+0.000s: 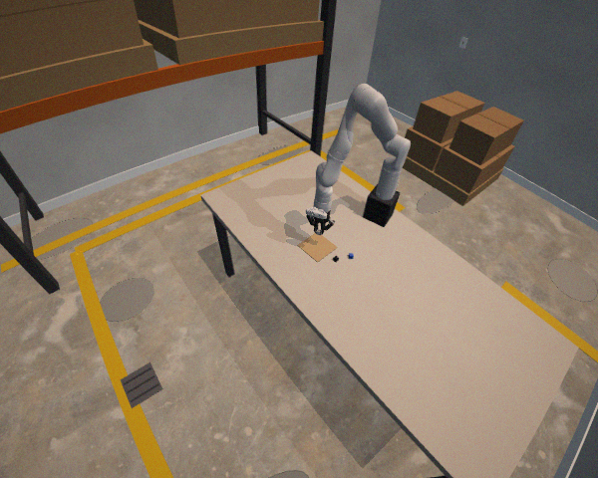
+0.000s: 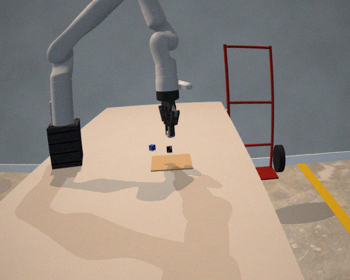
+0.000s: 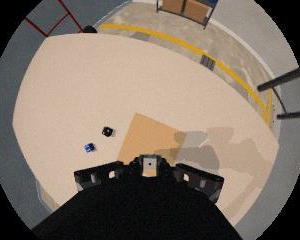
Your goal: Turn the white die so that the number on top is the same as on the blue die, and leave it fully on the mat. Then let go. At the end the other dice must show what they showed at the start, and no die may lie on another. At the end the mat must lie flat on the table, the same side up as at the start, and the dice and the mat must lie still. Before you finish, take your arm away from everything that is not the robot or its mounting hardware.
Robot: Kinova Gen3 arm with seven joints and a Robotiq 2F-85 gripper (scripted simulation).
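The claw is gripping the white die between its fingertips, holding it above the tan mat; the blue die and black die are resting apart on the tabletop, beyond the mat's edge.

The fingertips of the gripper hide the side faces of the white die, which is a blurred speck in the top view. Pips on the blue die and black die are too small to read surely. In the wrist view, the gripper covers part of the mat. The exterior view's upper edge cuts off the arm; its lower edge crops the near end of the bench. In the top view, the rack runs out of frame at left
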